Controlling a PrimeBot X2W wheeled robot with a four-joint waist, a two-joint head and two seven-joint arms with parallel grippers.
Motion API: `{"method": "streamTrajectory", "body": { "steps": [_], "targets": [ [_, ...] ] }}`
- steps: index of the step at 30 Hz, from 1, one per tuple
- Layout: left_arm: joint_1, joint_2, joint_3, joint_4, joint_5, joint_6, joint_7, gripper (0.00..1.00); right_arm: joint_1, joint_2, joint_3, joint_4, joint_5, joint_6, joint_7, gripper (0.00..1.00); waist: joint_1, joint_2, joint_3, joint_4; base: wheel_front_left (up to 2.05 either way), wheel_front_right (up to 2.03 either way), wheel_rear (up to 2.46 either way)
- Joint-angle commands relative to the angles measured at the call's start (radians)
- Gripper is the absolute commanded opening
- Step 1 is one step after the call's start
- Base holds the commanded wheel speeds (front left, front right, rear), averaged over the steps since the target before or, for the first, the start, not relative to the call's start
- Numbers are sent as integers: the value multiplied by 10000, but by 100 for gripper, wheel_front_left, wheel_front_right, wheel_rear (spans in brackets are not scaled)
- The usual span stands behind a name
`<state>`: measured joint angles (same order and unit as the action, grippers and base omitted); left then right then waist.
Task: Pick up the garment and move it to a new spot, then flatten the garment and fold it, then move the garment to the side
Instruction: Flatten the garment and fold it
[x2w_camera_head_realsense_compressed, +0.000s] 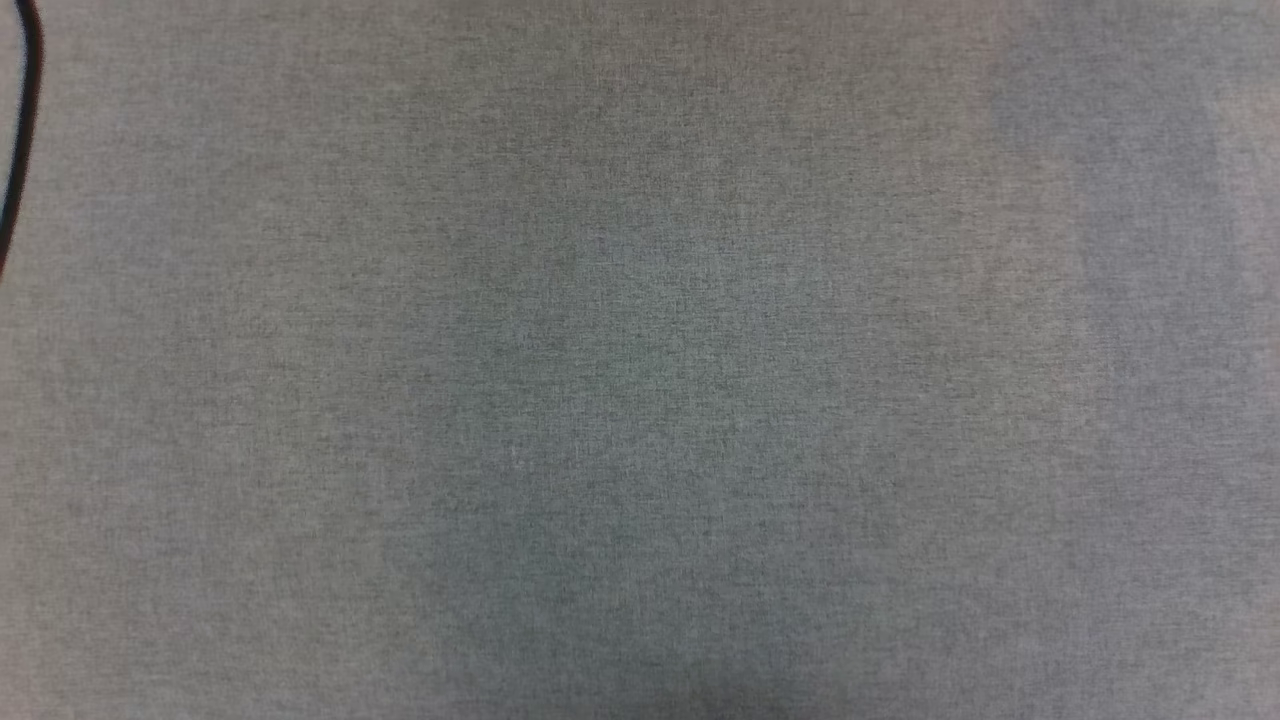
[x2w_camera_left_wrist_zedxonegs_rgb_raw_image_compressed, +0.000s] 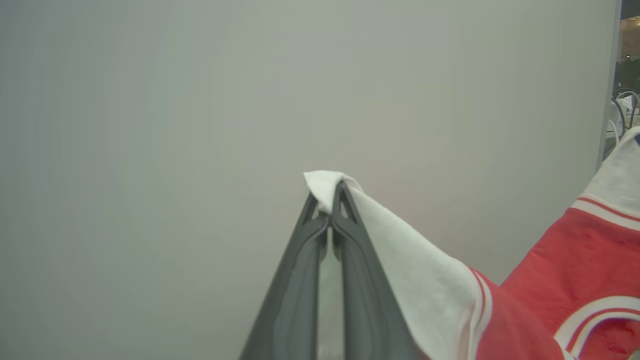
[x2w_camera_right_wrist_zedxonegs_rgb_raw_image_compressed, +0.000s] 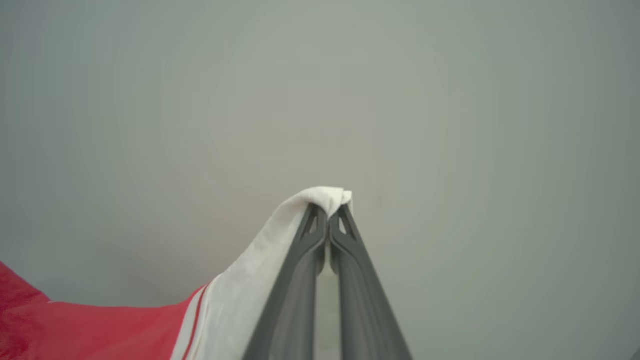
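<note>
Left gripper (x2w_camera_left_wrist_zedxonegs_rgb_raw_image_compressed: 328, 200): fingers pressed together on a small fold of white sleeve cloth, with only a short tab past the tips; right gripper (x2w_camera_right_wrist_zedxonegs_rgb_raw_image_compressed: 329, 210): same state, fingers clamped on the edge of the other white sleeve; the shirt (x2w_camera_left_wrist_zedxonegs_rgb_raw_image_compressed: 575, 260) is therefore held by both sleeves, its striped trim and red body draping away from each grip toward the other arm; whether the lower hem touches anything cannot be told. Head view: plain grey woven surface (x2w_camera_head_realsense_compressed: 640, 360), with a dark cord (x2w_camera_head_realsense_compressed: 25, 120) curving along its upper left edge. Judged step: carrying or spreading, ahead of flattening. Risks: (1) both pinches are shallow and near the sleeve hem, so the weight of the red body or a quick swing could draw the cloth out of one grip and leave the shirt hanging from one side; (2) arms pulled too far apart would load the same thin holds; too close, and the body sags and lands bunched, so flattening gets harder; (3) uneven lowering would put a twist across the shoulders; (4) a drag toward the left edge might catch the cord.
</note>
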<state>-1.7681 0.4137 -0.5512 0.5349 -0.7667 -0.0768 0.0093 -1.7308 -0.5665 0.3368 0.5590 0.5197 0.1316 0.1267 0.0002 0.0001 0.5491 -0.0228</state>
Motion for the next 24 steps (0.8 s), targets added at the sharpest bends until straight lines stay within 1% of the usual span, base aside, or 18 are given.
{"method": "streamTrajectory", "body": {
  "steps": [1,5,7,13,17,21,24],
  "targets": [
    [-280,93,140,123,21,-61,-103,0,-327,93,139,269,-87,-9,-195,0,-2,-1,223,-37,0,0,0],
    [-414,210,322,545,-155,-148,-279,0,-911,272,567,1052,-56,-9,-560,0,-2,-1,397,-9,0,0,0],
    [-314,251,277,744,-173,-217,-381,0,-966,363,834,1383,13,-9,-753,0,-2,-1,462,11,0,0,0],
    [429,283,15,1062,-260,-395,-856,0,-526,460,1673,2106,461,-9,-1360,0,-2,-1,489,59,0,0,0],
    [1172,361,-64,1158,-547,-469,-1152,0,105,586,2139,2285,1001,-9,-1930,0,-2,-1,287,62,0,0,0],
    [2338,596,-320,1215,-673,-508,-1559,0,1288,570,2857,2291,1317,-9,-2515,0,-2,-1,-171,-22,0,0,0],
    [3375,447,-521,1241,-847,-517,-1846,0,2339,547,3088,2261,1820,-9,-2938,0,-2,-1,-614,14,0,0,0]
  ]
}}
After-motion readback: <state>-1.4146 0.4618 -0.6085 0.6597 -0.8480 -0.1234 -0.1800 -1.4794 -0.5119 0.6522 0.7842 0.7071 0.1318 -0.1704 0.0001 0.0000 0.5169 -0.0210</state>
